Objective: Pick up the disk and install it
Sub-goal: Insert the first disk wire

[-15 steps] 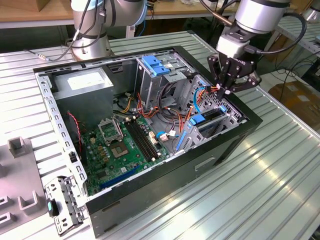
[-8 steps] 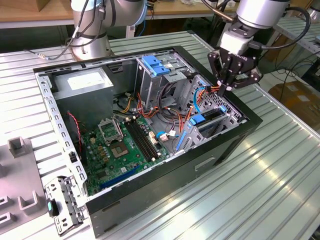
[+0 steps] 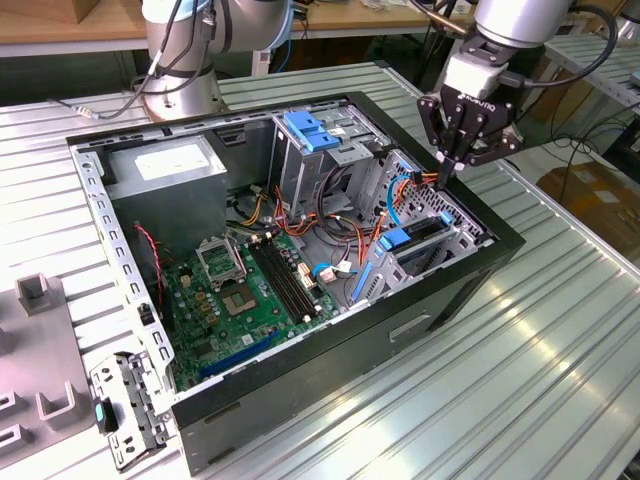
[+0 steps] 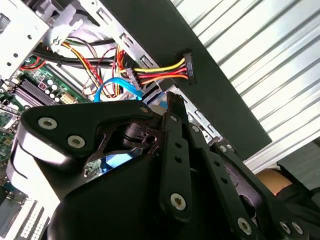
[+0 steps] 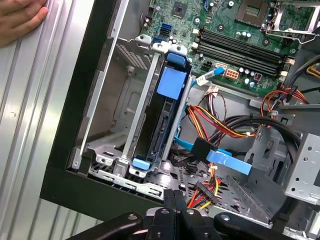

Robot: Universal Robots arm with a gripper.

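Hovering at upper right of exterior view, claw (image 3: 446,174) clenched, fingertips pressed together, nothing between them. Tips just above orange and blue cables (image 3: 412,186) at near-right rim of open computer case (image 3: 330,372). Disk (image 3: 415,236) stands on edge in metal bay (image 3: 455,232) just below claw, right of centre in exterior view, blue frame showing. Green board (image 3: 240,290) lies toward centre-left. First wrist view: hand (image 5: 20,17) rests on ribbed table (image 5: 30,125) beside case.
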